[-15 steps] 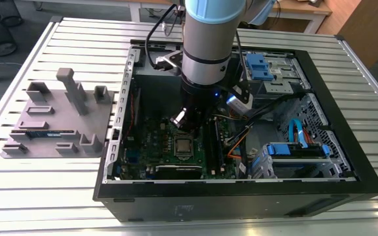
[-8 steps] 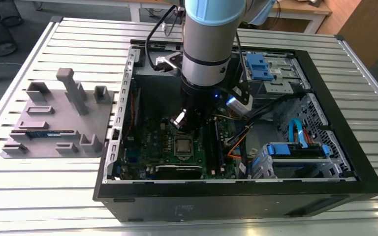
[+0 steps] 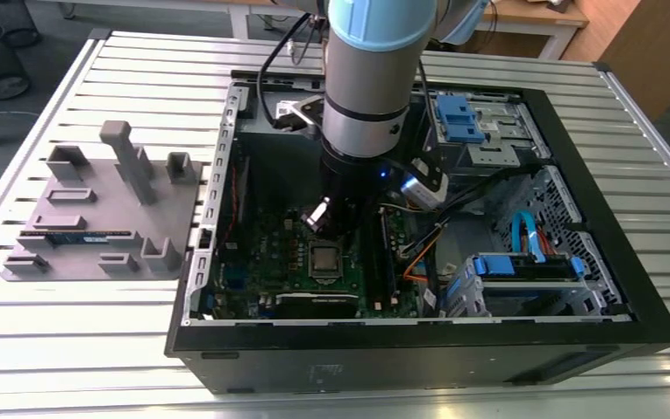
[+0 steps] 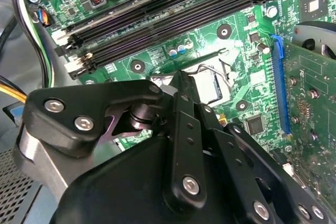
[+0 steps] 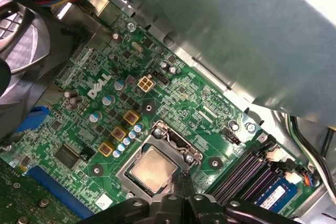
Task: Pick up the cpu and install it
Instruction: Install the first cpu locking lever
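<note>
Even indoor light, deep shadow inside the computer case (image 3: 614,323), glare on its metal wall (image 5: 220,40), close black linkage soft.

Silvery-grey top with a pale edge on the cpu (image 5: 153,170), a warm tan sheen across the metal; green on the motherboard (image 5: 178,103), dotted with yellow square components and small blue-topped capacitors; black memory slots (image 4: 157,17) in parallel stripes; bright blue expansion slot (image 4: 280,85); matte black tool (image 4: 178,145) with silver screw heads; silver and pale blue on the arm (image 3: 366,78); black computer case (image 3: 428,353); blue drive brackets (image 3: 455,118); pale grey ribbed tabletop (image 3: 79,340); grey parts holder (image 3: 102,218).
</note>
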Robot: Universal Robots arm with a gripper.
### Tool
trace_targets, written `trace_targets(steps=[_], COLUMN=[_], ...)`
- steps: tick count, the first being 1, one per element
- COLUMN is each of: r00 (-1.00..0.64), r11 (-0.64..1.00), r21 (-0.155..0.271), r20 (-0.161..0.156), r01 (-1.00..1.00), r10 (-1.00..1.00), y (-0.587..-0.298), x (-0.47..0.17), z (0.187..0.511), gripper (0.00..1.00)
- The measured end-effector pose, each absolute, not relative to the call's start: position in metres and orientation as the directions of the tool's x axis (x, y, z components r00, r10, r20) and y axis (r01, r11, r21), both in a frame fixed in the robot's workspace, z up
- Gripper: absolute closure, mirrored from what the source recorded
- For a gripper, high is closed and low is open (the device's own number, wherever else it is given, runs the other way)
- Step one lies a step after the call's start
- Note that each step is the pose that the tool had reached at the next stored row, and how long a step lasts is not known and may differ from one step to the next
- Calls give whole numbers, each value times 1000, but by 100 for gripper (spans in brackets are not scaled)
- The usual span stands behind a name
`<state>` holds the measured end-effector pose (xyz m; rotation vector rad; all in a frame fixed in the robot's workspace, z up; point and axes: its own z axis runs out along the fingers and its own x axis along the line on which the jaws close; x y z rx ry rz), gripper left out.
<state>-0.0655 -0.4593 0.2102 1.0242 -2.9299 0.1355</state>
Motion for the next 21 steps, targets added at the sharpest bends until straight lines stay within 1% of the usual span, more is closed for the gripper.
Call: trace_targets(steps=[13, 21], r00=[-795, -827], r11=[792, 824], r21=[-71, -71], r20=[62, 62], r01=[-606, -562], r10=[-603, -558], y=[-463, -464], x=[-60, -60], z=[207, 206], gripper=[89, 89])
